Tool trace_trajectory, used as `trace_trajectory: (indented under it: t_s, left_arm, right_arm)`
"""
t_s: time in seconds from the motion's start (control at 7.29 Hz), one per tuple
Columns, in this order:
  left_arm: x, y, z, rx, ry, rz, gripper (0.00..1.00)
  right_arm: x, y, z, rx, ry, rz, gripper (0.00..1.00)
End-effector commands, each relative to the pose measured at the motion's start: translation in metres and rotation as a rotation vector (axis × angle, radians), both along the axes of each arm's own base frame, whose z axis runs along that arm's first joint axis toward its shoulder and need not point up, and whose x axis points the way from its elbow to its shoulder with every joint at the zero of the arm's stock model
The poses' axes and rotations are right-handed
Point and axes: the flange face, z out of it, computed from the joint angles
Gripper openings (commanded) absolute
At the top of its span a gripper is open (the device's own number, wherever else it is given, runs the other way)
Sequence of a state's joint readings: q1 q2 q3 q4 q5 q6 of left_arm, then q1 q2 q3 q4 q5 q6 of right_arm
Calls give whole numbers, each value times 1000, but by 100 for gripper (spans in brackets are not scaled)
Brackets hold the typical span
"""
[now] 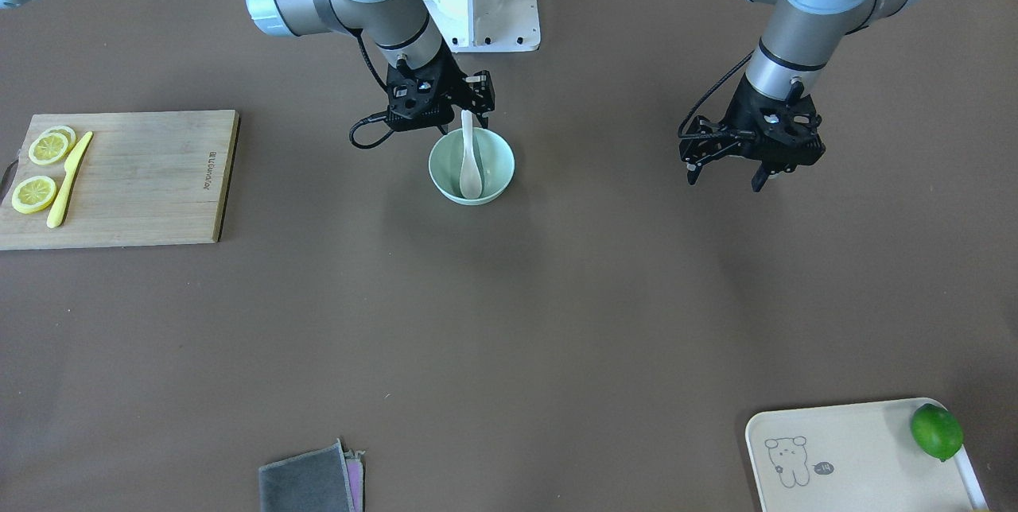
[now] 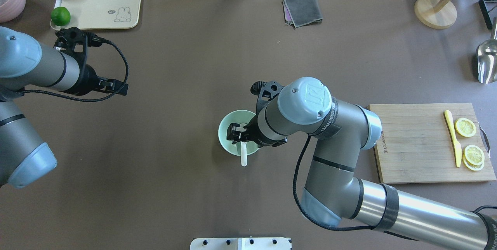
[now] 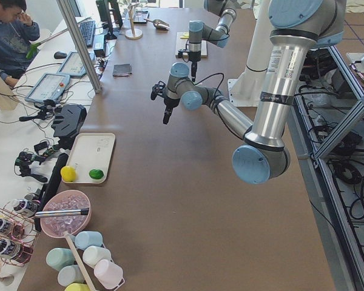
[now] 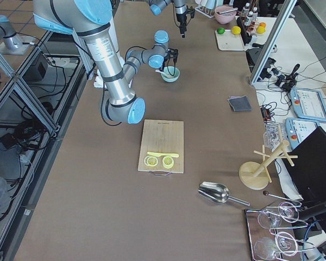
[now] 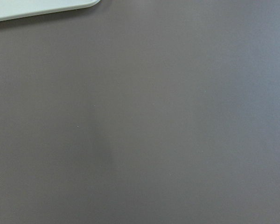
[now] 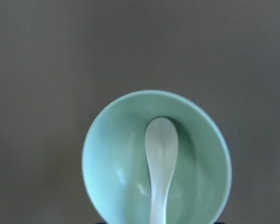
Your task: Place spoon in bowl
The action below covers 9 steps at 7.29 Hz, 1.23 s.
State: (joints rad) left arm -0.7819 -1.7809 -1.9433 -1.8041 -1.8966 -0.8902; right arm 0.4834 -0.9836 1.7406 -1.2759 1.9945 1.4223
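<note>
Soup spoon (image 1: 471, 180), 1, small, off-white and glossy, lies inside 1 round mint-green bowl (image 1: 496, 156), upper centre. Right gripper (image 1: 461, 121) and left gripper (image 1: 725, 176): both 2-finger jaws spread, empty.

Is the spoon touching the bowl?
Touching. The right wrist view shows the spoon lying inside the bowl, scoop against its inner wall with no gap.

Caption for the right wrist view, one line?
White spoon resting in the mint-green bowl, scoop at the bottom, handle running toward the near rim, on a brown table.
</note>
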Motion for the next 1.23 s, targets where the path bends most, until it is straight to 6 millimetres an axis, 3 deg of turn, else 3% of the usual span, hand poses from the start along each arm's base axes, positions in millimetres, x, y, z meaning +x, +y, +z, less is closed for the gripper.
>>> trace_trajectory:
  t_s: [0.0,0.14,0.27,0.41,0.55,0.69,0.82,0.96,1.1]
  left_arm:
    - [-35,-7,31,0,-39,48,97]
    - [-68,-9,54,11,-58,89,97]
    - [-113,-12,87,24,-65,171,97]
    - [-178,-18,132,14,-32,236,97]
    - [-225,-17,175,-5,11,273,97]
    - [-254,-2,207,-21,1,272,97]
    - [-268,6,219,-47,-3,249,97]
    - [-277,24,235,-94,3,233,97]
    - [-297,23,240,-102,5,187,97]
  right_arm:
    - [118,-72,67,-4,15,-27,100]
    - [173,-95,128,77,78,-44,100]
    - [237,-110,202,160,156,-82,100]
    - [297,-131,262,214,205,-118,100]
    - [355,-149,313,218,211,-130,100]
    - [408,-151,362,247,234,-147,100]
    - [452,-150,405,273,261,-163,100]
    - [488,-145,432,282,277,-156,100]
    - [517,-139,457,287,289,-154,100]
